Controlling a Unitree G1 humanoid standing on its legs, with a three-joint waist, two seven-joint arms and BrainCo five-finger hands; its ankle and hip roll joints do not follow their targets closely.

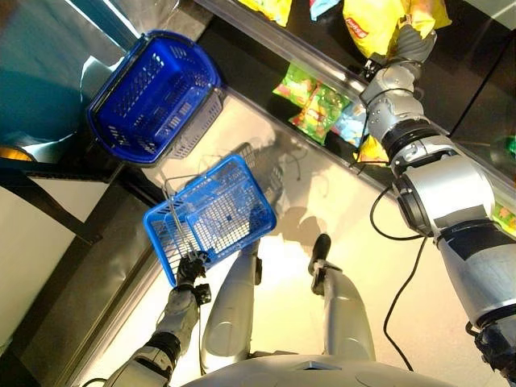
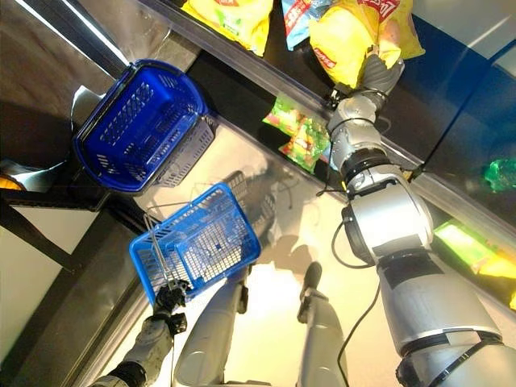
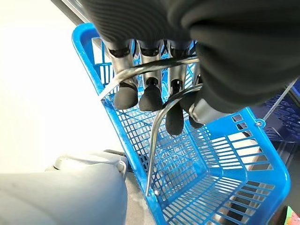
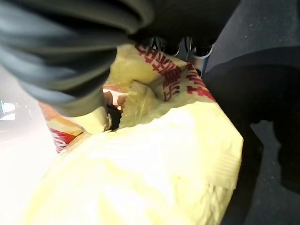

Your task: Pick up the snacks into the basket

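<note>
Stack (image 1: pixel 153 95): at 10 o'clock, dark blue baskets nested, tipped toward camera, nothing seen inside.
Basket (image 1: pixel 211 216): lighter blue, centre-left, hanging by wire handles (image 3: pixel 154 108); bare mesh, no snack in it.
Left hand (image 1: pixel 191 268): at 7 o'clock, fingers curled round the handles, clamped.
Green packs (image 1: pixel 316 103): on the shelf (image 2: pixel 242 68) edge at 12 o'clock, untouched.
Yellow bag (image 2: pixel 348 44): task snack, at 1 o'clock on the shelf, among other bags.
Right hand (image 2: pixel 379 74): raised to the yellow bag; wrist view puts the thumb and dark cover against the bag's top seam, so judged pinched on it, grip shallow.
Risk, slip: thin hold on slick foil, bag likely to slide free on the pull.
Risk, knock: neighbouring bags touching it, could be dragged off the shelf.
Risk, miss: basket well apart from the bag and tilted; drop over the rim could land on the floor.
Risk, swing: loose handles, basket may sway as the arm crosses.
</note>
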